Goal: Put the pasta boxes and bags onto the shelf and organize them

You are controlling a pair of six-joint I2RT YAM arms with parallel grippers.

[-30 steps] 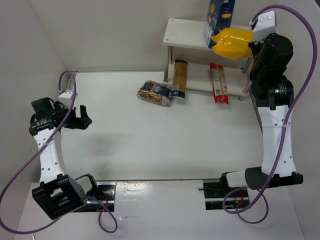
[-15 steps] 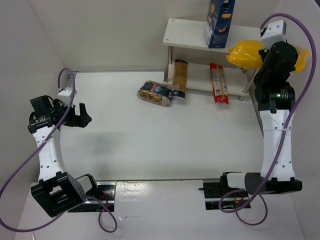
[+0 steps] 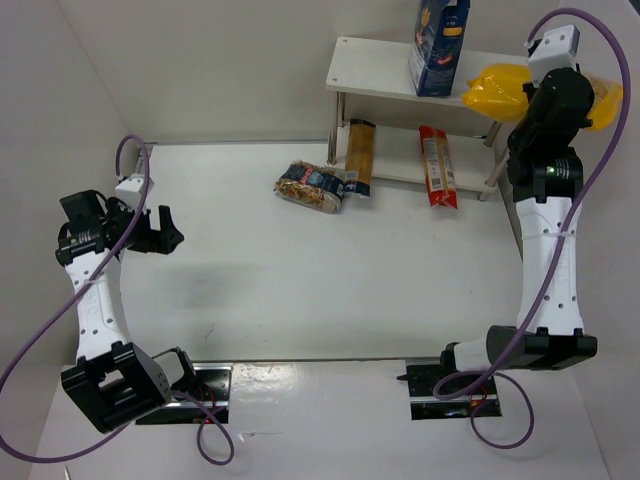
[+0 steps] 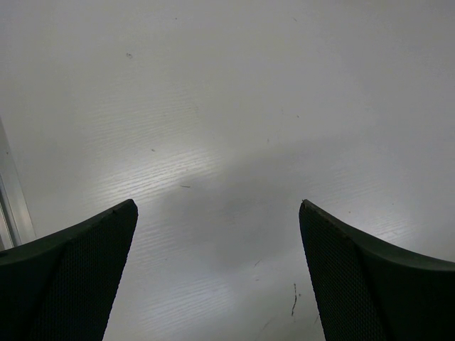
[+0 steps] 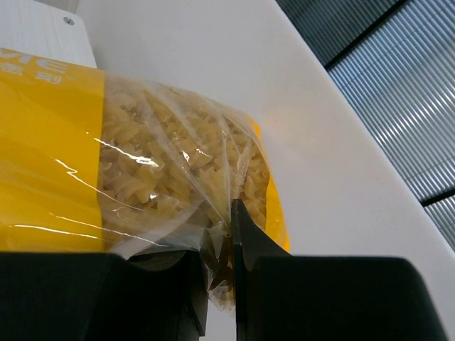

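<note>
My right gripper (image 5: 222, 245) is shut on the edge of the large yellow bag (image 5: 128, 177) of beige pasta and holds it at the right end of the white shelf's (image 3: 370, 75) top board; the bag (image 3: 495, 90) shows beside my right arm. A tall dark-blue carton (image 3: 440, 40) stands on the top board. A yellow-and-blue pack (image 3: 360, 158) and a red pack (image 3: 437, 165) lie on the lower board. A small clear bag with a dark-blue label (image 3: 312, 187) lies on the table left of the shelf. My left gripper (image 3: 160, 232) is open and empty at the far left.
The left wrist view shows only bare white table (image 4: 234, 121) between my open fingers. White walls close the back and the left side. The arm bases sit at the near edge.
My right arm has swung the yellow bag from in front of the dark-blue carton to the right end of the shelf. The left arm has barely moved.
</note>
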